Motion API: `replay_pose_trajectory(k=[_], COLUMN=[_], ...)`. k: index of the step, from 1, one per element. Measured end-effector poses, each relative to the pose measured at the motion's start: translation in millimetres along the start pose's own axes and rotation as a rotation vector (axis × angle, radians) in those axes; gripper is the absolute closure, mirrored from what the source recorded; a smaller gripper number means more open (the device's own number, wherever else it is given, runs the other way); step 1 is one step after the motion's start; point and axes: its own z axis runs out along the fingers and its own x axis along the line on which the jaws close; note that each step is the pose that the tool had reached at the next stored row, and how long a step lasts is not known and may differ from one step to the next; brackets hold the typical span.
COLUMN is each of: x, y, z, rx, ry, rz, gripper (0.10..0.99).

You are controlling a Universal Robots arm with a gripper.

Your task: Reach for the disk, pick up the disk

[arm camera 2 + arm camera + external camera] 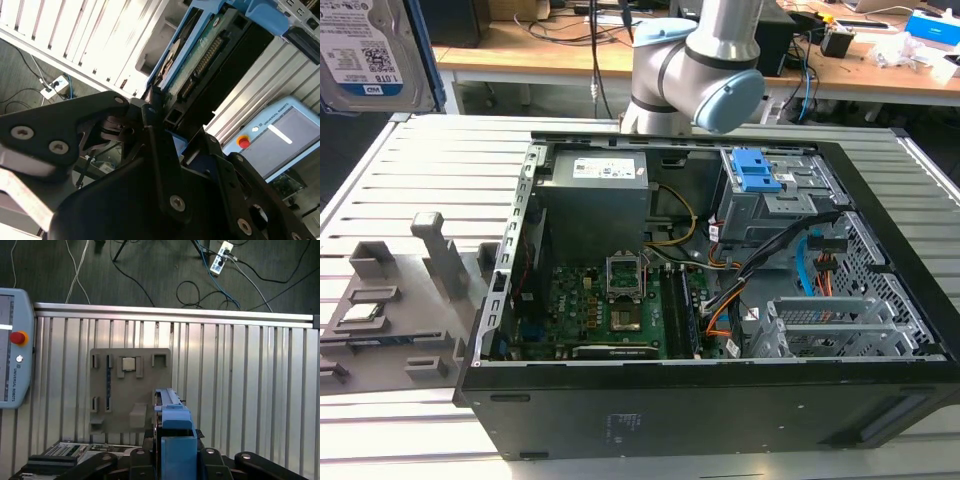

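Jaws clamped on the disk [200,60], held up off the desk [240,375]!
We saw it gripped by its blue frame in both wrist views, hanging near the grey fixture plate [112,390]. In the exterior view it sat high at the left, clear of the open computer case [700,420]. We judged a square, firm hold on the frame mattered most, with no tilt.
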Motion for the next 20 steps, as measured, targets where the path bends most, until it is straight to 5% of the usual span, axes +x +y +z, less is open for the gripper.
replay_pose_trajectory(k=[13,20], x=[1.5,2.2], y=[-60.2,-87.1], z=[-2.5,-3.6], rx=[-0.006,-0.008], ry=[-0.0002,-0.0003], rz=[0.000,0.000], gripper=[0.722,0.722])
